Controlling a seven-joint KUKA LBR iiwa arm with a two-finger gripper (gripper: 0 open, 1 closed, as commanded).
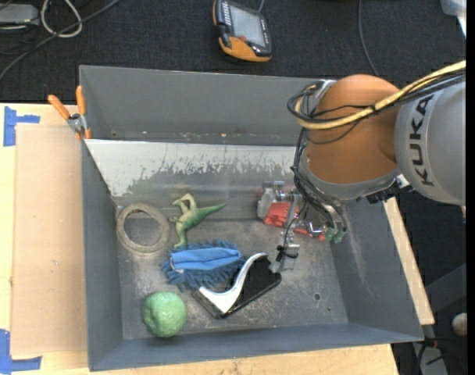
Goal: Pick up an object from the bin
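My gripper [284, 255] hangs below the orange cover at the bin's right middle, its tip just above the right end of a black and white curved object [245, 286] lying on the floor. A red and grey block [273, 208] lies just behind the gripper, near the back wall. A blue fuzzy duster head [202, 262] lies to the left of the black and white object and touches it.
A green toy dinosaur [189, 217] and a clear tape roll [142, 228] lie at the left. A green ball [165, 313] sits in the front left corner. The arm and its orange cover hide the bin's right rear part.
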